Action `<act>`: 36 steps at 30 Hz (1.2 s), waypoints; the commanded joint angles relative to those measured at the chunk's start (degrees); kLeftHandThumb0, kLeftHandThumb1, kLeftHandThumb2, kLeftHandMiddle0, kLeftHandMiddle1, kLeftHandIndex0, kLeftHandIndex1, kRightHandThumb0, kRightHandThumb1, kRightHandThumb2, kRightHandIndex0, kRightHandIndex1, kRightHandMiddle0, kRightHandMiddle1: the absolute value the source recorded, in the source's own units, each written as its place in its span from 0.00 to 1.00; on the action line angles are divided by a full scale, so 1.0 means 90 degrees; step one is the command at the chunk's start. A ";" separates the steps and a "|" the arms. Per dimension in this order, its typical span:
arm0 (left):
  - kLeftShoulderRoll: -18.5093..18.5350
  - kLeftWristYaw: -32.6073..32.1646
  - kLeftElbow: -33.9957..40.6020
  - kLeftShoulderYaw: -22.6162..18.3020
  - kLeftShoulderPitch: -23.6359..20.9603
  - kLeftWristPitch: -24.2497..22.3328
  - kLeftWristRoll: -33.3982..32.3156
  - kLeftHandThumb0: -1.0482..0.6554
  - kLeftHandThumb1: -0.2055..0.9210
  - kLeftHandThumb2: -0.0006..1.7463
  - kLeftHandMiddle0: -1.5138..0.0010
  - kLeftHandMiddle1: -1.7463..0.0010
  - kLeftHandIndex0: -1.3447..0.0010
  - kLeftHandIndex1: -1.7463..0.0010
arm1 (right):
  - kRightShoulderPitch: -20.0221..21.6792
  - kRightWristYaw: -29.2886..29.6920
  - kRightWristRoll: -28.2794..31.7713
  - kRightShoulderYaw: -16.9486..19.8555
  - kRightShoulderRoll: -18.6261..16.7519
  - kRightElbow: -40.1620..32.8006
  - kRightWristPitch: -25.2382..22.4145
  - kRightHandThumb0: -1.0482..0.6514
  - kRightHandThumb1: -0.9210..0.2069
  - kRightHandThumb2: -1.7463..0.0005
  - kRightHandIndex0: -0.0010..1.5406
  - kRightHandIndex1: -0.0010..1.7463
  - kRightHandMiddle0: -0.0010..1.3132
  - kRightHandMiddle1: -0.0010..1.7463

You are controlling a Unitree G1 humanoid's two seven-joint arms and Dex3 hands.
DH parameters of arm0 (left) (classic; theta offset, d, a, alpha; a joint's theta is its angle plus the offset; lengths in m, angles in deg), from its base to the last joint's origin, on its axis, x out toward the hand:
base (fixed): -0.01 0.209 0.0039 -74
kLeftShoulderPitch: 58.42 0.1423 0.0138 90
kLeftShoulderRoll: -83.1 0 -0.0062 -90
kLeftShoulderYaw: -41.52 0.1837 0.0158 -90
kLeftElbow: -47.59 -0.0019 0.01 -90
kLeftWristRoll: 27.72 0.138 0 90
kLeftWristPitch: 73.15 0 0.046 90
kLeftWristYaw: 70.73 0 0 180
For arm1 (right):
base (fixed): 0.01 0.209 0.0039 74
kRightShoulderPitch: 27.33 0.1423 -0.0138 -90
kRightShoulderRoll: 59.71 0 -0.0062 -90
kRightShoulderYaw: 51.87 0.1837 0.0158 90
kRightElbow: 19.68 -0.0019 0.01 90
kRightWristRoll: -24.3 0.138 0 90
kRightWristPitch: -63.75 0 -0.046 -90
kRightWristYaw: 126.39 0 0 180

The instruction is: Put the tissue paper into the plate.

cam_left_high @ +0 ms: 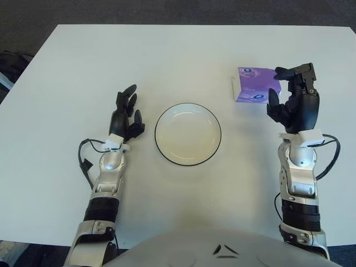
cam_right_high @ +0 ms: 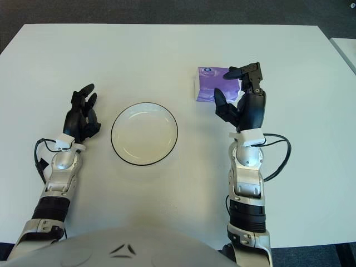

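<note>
Nearest me, both forearms reach out over the white rectangular tabletop (cam_left_high: 178,55). My left hand (cam_left_high: 126,115) shows to the left of the plate, well apart from it, black fingers loosely spread and holding nothing; I cannot tell whether it touches the table.

Between the two arms sits the round white plate with a thin black rim (cam_left_high: 188,133). Nothing lies in it.

My right hand (cam_left_high: 295,100) shows to the right of the plate and farther out. Its fingers (cam_right_high: 240,71) are parted, one reaching left over the far right corner of the tissue pack, the others curled lower at the pack's near edge. Nothing is gripped. I cannot tell whether any fingertip actually touches the pack.

Farthest out is the small purple plastic-wrapped pack of tissue paper (cam_left_high: 253,84), lying flat on the table beyond and right of the plate, apart from it.
</note>
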 commanded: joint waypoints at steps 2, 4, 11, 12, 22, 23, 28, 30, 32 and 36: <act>-0.0175 -0.0049 -0.0676 0.0086 0.0384 0.0073 0.0063 0.25 1.00 0.48 0.76 0.98 1.00 0.56 | 0.0252 0.0049 -0.0264 0.0128 0.0264 -0.0088 -0.0034 0.41 0.00 0.72 0.10 0.59 0.17 0.98; -0.0169 -0.0047 -0.0747 0.0073 0.0361 0.0100 0.0051 0.25 1.00 0.48 0.76 0.98 1.00 0.56 | 0.0442 0.0035 -0.0448 0.0208 0.0432 -0.0129 -0.0226 0.41 0.00 0.73 0.10 0.58 0.17 0.98; -0.0146 -0.0050 -0.0946 0.0051 0.0288 0.0225 0.0041 0.26 1.00 0.49 0.77 0.98 1.00 0.57 | 0.0804 0.0202 -0.1491 0.0237 0.0960 0.0042 -0.0642 0.31 0.23 0.56 0.09 0.47 0.02 0.71; -0.0144 -0.0050 -0.0972 0.0049 0.0278 0.0247 0.0040 0.26 1.00 0.49 0.77 0.98 1.00 0.57 | 0.0903 0.0201 -0.1641 0.0227 0.1077 0.0114 -0.0710 0.30 0.23 0.56 0.09 0.46 0.01 0.69; -0.0107 -0.0071 -0.1306 0.0021 0.0126 0.0478 0.0065 0.26 1.00 0.49 0.77 0.98 1.00 0.57 | 0.1769 -0.0242 -0.2391 0.0030 0.2165 0.0678 -0.1136 0.15 0.01 0.75 0.07 0.29 0.00 0.52; -0.0105 -0.0069 -0.1332 0.0018 0.0113 0.0494 0.0061 0.26 1.00 0.49 0.77 0.98 1.00 0.57 | 0.1821 -0.0332 -0.2357 -0.0001 0.2222 0.0686 -0.1164 0.15 0.01 0.75 0.07 0.29 0.00 0.51; -0.0107 -0.0057 -0.1404 0.0014 0.0085 0.0564 0.0037 0.27 1.00 0.50 0.77 0.98 1.00 0.57 | 0.1907 -0.0918 -0.2180 -0.0146 0.2508 0.0550 -0.1370 0.12 0.00 0.78 0.04 0.24 0.00 0.43; -0.0110 -0.0049 -0.1412 0.0016 0.0082 0.0579 0.0027 0.28 1.00 0.50 0.77 0.98 1.00 0.57 | 0.1922 -0.1428 -0.2157 -0.0231 0.2791 0.0424 -0.1497 0.09 0.00 0.81 0.02 0.17 0.00 0.30; -0.0104 -0.0050 -0.1423 0.0019 0.0069 0.0580 0.0029 0.28 1.00 0.50 0.77 0.98 1.00 0.57 | 0.1990 -0.1786 -0.2239 -0.0321 0.3053 0.0416 -0.1562 0.07 0.00 0.82 0.01 0.12 0.00 0.21; -0.0093 -0.0060 -0.1422 0.0029 0.0057 0.0566 0.0051 0.28 1.00 0.50 0.77 0.98 1.00 0.57 | 0.2271 -0.2196 -0.2562 -0.0551 0.3540 0.0666 -0.1541 0.01 0.00 0.87 0.00 0.02 0.00 0.04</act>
